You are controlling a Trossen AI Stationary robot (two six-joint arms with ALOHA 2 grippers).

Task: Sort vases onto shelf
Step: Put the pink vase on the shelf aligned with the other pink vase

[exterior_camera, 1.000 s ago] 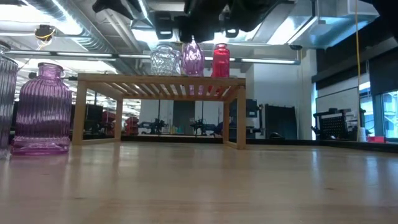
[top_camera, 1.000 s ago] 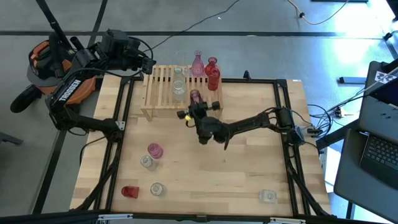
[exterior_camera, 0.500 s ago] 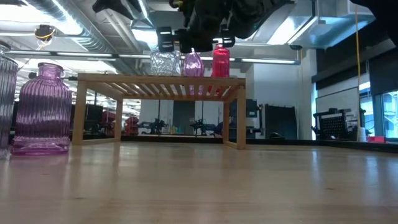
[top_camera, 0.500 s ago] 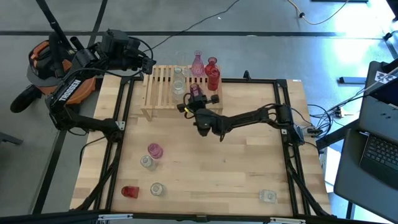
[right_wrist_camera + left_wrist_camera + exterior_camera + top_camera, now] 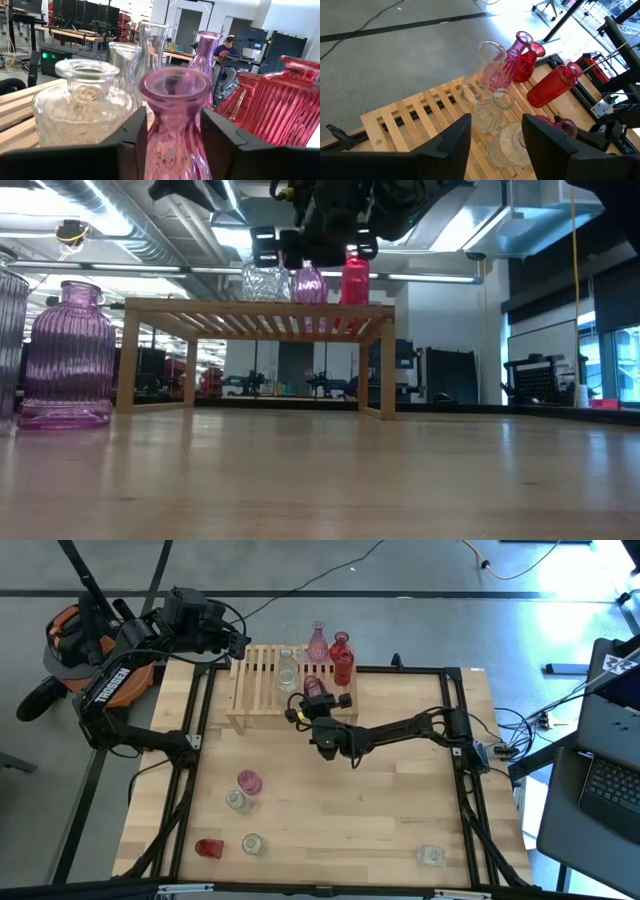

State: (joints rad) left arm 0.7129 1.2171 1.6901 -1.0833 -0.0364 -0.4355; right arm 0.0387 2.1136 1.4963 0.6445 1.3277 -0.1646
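The shelf stands at the table's far middle, with several clear, pink and red vases on its right half. A pink vase stands upright by its base on the slats near the shelf's near right corner. My right gripper is level, with one finger on each side of this vase. My left gripper hangs open above the shelf's far left side, nothing between its fingers. My right gripper comes at the pink vase level from the table's near side. Its fingers stand close on either side of the vase's body. Whether they touch the glass I cannot tell. The vase stands upright on the slats.
Loose vases stand on the table's near left: a pink one, a clear one, a red one and another clear one. A further clear one is near right. A person sits in the room beyond.
My right gripper has carried the pink vase toward the table's far edge and down. The vase, held above the shelf's near edge a second ago, now stands on the slats beside the clear and red vases.
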